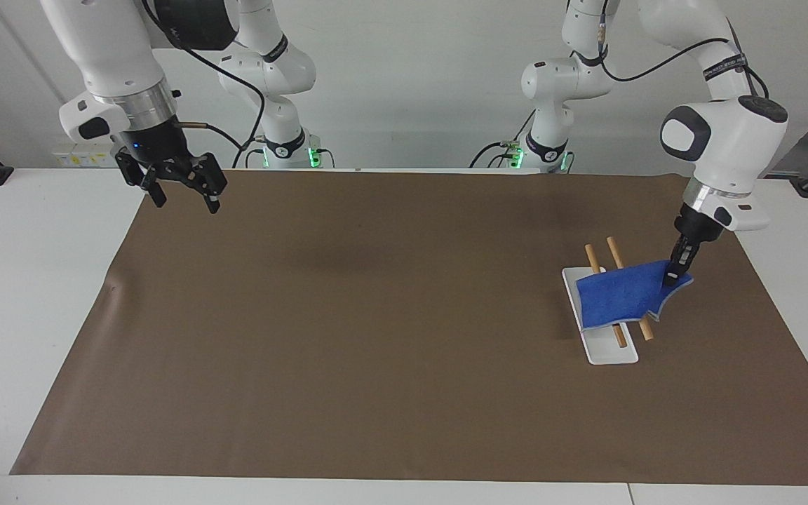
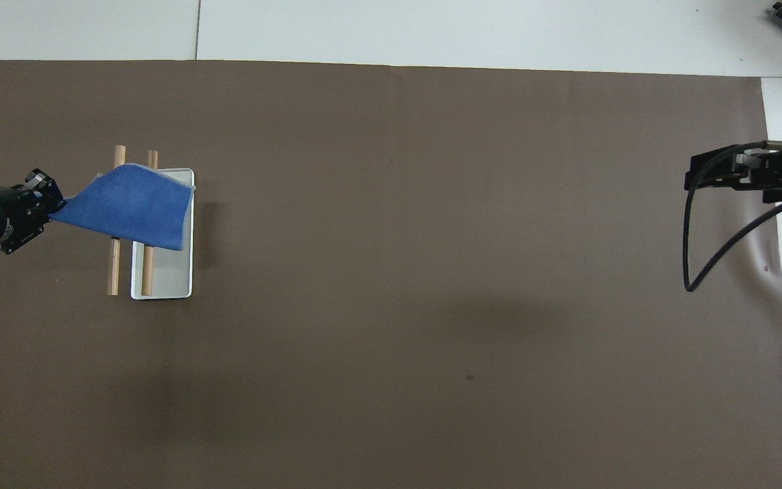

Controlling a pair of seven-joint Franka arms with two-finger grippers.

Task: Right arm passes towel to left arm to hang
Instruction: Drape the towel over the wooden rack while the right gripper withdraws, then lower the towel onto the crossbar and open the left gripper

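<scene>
The blue towel [image 1: 621,296] lies draped over two wooden rods [image 1: 646,330] above a white base [image 1: 611,351] toward the left arm's end of the table; it also shows in the overhead view [image 2: 134,208]. My left gripper [image 1: 672,275] is shut on one corner of the towel, beside the rods; it shows in the overhead view [image 2: 48,207] too. My right gripper [image 1: 181,191] is open and empty, raised over the brown mat's edge at the right arm's end; it shows in the overhead view [image 2: 727,175].
A brown mat [image 1: 390,337] covers most of the white table. The rods [image 2: 114,268] stand on the white base [image 2: 167,278]. A black cable loop [image 2: 703,251] hangs from the right wrist.
</scene>
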